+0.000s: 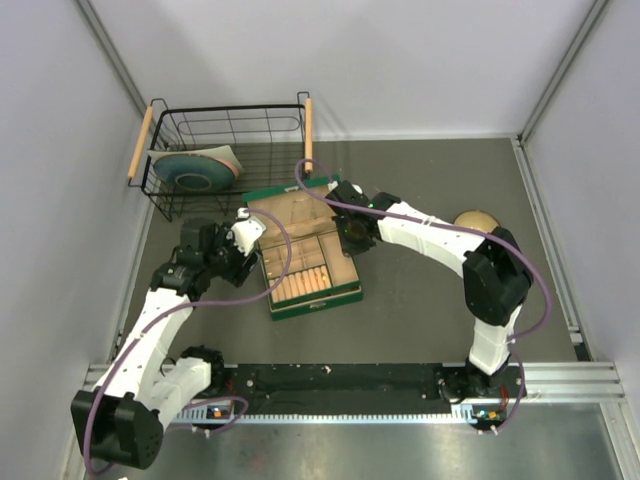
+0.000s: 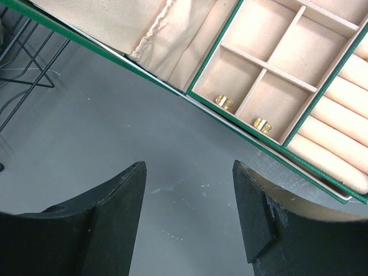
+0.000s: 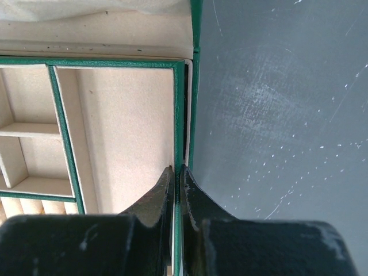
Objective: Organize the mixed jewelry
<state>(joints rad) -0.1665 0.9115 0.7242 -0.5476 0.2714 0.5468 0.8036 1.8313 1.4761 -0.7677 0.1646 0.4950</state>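
Rings point(image 2: 224, 102): two gold ones are sitting in adjoining small cells along left wall of green box point(image 1: 318, 304), 2nd one point(image 2: 262, 125) just past the divider. No other pieces are showing in any view.
L gripper point(image 2: 188, 172): fingers are standing well apart, holding nothing, hovering over bare grey table point(image 2: 86, 144) just beside box, rings close ahead.
R gripper point(image 3: 177, 172): fingers are pressing together right at box's right wall, next to big empty cell. Can't tell whether they're pinching the wall or just sitting above it.
Risk, box drag: if R is gripping or leaning on that wall, any pull is prob. sliding the box and jolting rings over the dividers.
Risk, rim clip: L going in w/ wide fingers is likely catching rim or open lid, tipping or shoving box.
Risk, tiny parts: rings are looking small vs fingertips, so a pinch may be flicking one onto table or pushing both into one cell.
Risk, arms: both are working the same box from opp. sides, so reaching to centre is inviting a clash.
Bowl: tan bowl point(image 1: 477, 218) is sitting well right of box, contents not visible.
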